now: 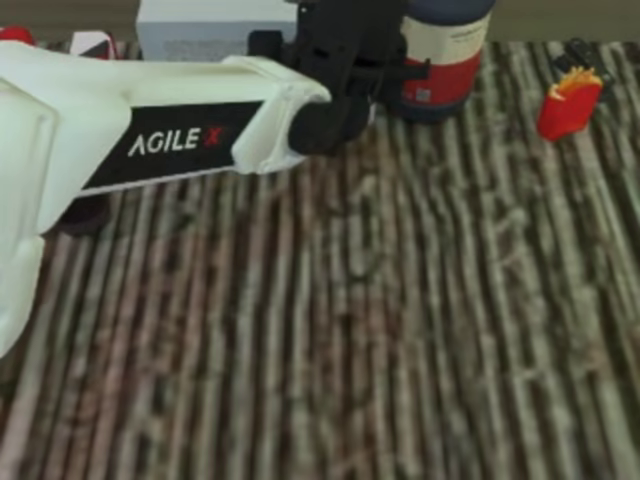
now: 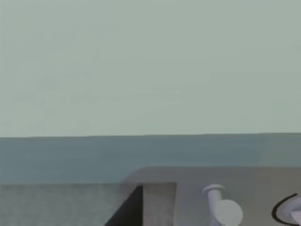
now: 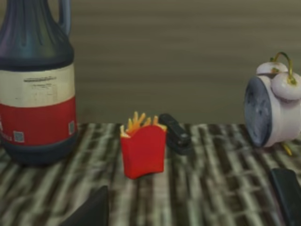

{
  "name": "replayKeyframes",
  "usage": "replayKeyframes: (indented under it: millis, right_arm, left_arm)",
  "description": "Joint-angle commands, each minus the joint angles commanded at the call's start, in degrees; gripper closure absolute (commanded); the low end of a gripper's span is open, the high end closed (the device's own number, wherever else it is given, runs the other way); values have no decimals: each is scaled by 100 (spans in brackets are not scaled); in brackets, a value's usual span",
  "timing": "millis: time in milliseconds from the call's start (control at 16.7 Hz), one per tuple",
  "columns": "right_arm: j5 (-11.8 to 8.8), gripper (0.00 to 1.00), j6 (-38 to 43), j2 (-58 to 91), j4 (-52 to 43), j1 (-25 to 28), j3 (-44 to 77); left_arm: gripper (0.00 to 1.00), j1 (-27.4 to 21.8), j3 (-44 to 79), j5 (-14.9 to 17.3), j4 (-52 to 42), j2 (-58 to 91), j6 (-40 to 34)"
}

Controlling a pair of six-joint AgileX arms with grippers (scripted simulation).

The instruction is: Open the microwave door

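The white microwave [image 1: 212, 22] stands at the table's far edge, left of centre. My left arm reaches across to it, and my left gripper [image 1: 338, 55] sits at its right front corner, close to the bottle. In the left wrist view the microwave door [image 2: 56, 206] shows from very near as a grey speckled panel. Beside it is the strip with a round knob [image 2: 225, 212] and part of a second knob [image 2: 292, 213]. A dark tip of the gripper lies against the door's edge. My right gripper [image 3: 120, 219] hangs low over the table on the right, outside the top view.
A large dark bottle [image 1: 445, 50] with a red and white label stands right of the microwave. Farther right are a red box of fries [image 1: 570, 102] and a small black object [image 1: 585, 50]. An alarm clock [image 3: 273, 106] stands at the far right.
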Motion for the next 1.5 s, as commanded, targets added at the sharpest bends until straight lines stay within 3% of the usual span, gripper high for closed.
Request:
replayKeyframes:
  millis: [300, 360, 780, 840, 1020, 1260, 1500]
  right_arm:
    - [0, 0, 0, 0, 0, 0, 0]
    - [0, 0, 0, 0, 0, 0, 0]
    - [0, 0, 0, 0, 0, 0, 0]
    - [0, 0, 0, 0, 0, 0, 0]
    - [0, 0, 0, 0, 0, 0, 0]
    - [0, 0, 0, 0, 0, 0, 0]
    - [0, 0, 0, 0, 0, 0, 0]
  left_arm:
    - [98, 0, 0, 0, 0, 0, 0]
    - [100, 0, 0, 0, 0, 0, 0]
    - [100, 0, 0, 0, 0, 0, 0]
    - [100, -354, -248, 5, -23, -196, -4]
    - [100, -342, -64, 51, -221, -115, -49]
    - [100, -266, 799, 285, -1323, 249, -279]
    - [100, -133, 2060, 670, -3147, 676, -638]
